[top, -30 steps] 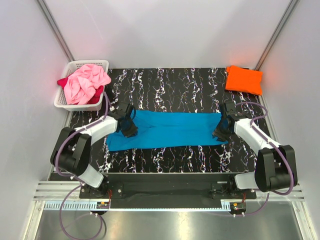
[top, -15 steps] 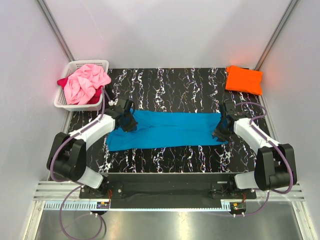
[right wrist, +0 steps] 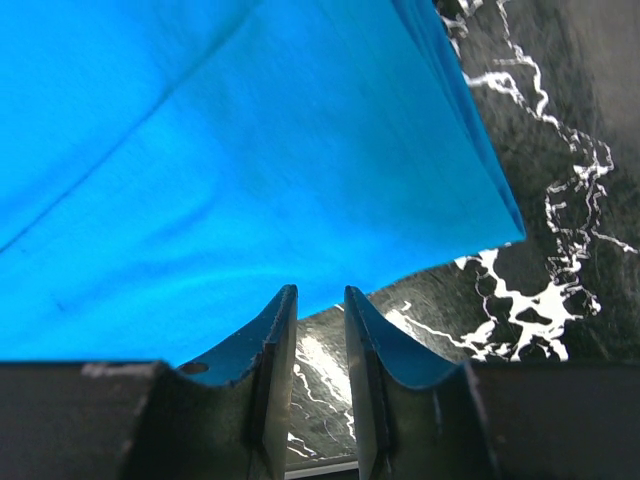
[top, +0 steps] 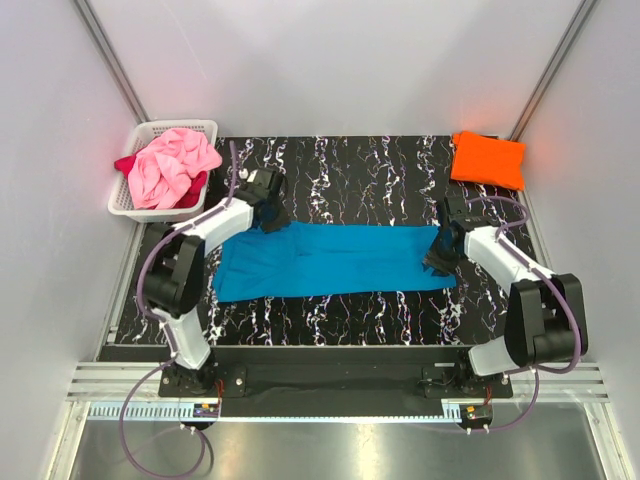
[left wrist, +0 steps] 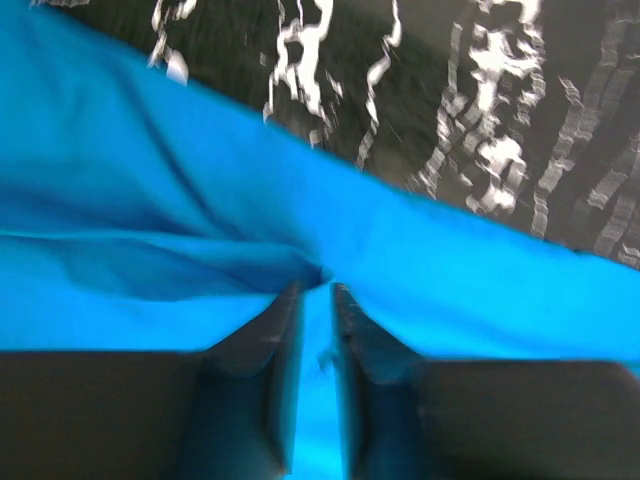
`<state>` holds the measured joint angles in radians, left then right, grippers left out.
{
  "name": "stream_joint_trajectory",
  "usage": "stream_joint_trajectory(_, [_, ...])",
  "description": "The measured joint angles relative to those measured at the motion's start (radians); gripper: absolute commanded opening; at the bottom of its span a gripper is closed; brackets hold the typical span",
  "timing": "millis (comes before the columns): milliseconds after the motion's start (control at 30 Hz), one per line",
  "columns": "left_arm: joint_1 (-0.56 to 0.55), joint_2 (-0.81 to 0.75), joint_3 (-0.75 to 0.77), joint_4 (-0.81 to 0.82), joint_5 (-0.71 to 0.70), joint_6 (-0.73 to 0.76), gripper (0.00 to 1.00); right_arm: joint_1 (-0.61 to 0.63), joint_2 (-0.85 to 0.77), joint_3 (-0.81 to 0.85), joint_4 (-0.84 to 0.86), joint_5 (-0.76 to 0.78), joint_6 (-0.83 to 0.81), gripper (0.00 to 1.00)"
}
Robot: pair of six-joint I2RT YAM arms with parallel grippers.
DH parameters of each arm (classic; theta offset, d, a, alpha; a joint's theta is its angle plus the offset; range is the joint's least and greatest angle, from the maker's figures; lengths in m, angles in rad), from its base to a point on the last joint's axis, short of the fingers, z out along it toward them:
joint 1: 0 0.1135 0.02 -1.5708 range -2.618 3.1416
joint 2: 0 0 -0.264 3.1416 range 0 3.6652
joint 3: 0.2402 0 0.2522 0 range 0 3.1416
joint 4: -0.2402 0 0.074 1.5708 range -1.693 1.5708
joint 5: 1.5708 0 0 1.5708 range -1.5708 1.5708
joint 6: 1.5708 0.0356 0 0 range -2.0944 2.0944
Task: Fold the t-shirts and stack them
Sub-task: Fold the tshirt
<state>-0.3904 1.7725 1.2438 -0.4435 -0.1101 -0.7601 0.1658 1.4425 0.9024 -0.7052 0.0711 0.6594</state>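
Turquoise blue cloth t-shirt laid flat across black marbled table | left gripper nearly closed, empty just above shirt's far-left part | right gripper narrowed to a slit at right hem, grip not discernible | folded bright orange t-shirt set at far-right corner | light pink t-shirt heaped in white lattice basket.

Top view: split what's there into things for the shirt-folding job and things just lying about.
For the job: turquoise shirt, orange shirt, pink shirt, dark red shirt.
Just there: white basket, marbled table.
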Motion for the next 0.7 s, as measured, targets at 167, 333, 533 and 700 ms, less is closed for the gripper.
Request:
stream_joint_trajectory(167, [-0.004,0.053,-0.019,0.067,-0.078,0.056,0.37,0.000,0.019,0.027,0.000,0.001,-0.012,0.33])
stream_joint_trajectory(333, [-0.011,-0.100,-0.169,0.157,-0.151,0.084,0.39,0.000,0.036,0.036,0.000,0.019,-0.026,0.34])
stream_joint_trajectory(533, [-0.024,-0.295,-0.222,0.171,-0.163,0.087,0.40,0.001,0.121,0.081,-0.002,0.024,-0.095,0.40])
stream_joint_trajectory(700, [-0.050,-0.250,-0.216,0.089,-0.114,0.058,0.40,0.003,0.217,0.174,0.007,0.017,-0.159,0.43])
